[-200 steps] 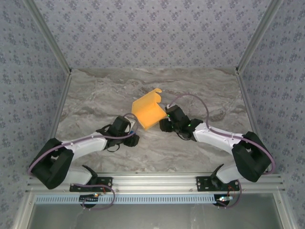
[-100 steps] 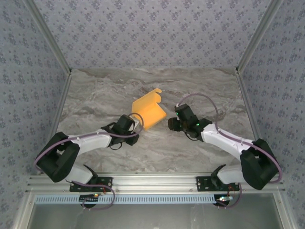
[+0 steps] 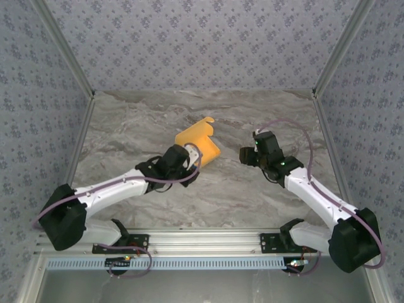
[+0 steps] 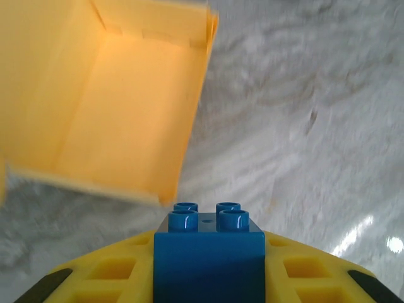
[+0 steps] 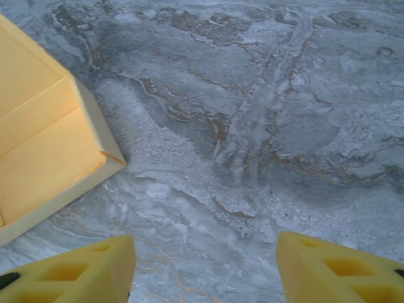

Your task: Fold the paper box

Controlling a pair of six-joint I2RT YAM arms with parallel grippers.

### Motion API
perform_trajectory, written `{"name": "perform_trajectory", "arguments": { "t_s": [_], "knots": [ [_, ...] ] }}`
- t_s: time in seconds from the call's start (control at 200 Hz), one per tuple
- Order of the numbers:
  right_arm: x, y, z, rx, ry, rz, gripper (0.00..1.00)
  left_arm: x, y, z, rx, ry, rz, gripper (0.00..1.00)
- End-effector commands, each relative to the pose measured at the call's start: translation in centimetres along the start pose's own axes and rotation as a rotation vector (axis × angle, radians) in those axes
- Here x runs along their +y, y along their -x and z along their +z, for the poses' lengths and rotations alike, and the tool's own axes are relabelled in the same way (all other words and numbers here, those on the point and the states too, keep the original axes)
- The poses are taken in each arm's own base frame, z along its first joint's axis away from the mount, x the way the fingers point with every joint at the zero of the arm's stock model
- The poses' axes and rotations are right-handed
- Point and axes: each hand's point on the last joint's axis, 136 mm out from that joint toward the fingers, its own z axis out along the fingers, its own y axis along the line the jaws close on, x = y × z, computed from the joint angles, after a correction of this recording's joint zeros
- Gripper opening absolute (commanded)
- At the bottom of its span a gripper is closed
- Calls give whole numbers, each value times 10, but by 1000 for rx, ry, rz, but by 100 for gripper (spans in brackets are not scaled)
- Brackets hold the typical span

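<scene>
1. Tabletop (image 3: 126, 126) of grey marble pattern is spread beneath both arms
2. Near its middle the paper box (image 3: 197, 140) is found, yellow-orange, partly folded, walls raised and one side open
3. At the box's near-left edge the left gripper (image 3: 188, 158) is placed, contact not discernible; its fingers (image 4: 303, 271) are closed on the blue cube (image 4: 208, 252)
4. To the right, apart from the box, the right gripper (image 3: 247, 154) is held with fingers (image 5: 76, 271) spread wide, bare marble seen between them
5. Four studs are seen atop the blue cube, clamped just short of the box's open edge
</scene>
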Motion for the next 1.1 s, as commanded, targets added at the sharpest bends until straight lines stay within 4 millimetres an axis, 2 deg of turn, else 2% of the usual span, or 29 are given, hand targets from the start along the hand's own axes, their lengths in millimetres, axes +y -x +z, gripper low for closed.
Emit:
{"name": "perform_trajectory", "arguments": {
  "t_s": [0.0,0.145,0.27,0.475,0.595,0.899,1.094],
  "knots": [
    [-13,-6,-4,16,-41,-3,67,4,23,15,24,43,106,28],
    [-20,-9,-9,7,-48,13,69,18,35,50,104,128,197,28],
    [-25,-15,-10,9,-52,24,70,29,45,71,152,164,231,27],
    [-30,-20,-10,18,-56,35,70,43,35,98,228,170,244,28],
    [-30,-22,-9,20,-52,39,70,45,32,105,245,167,243,31],
    [-29,-23,-8,23,-42,47,71,42,36,108,245,145,243,42],
    [-27,-23,-8,24,-30,50,71,41,38,107,243,137,245,44]
  ]
}}
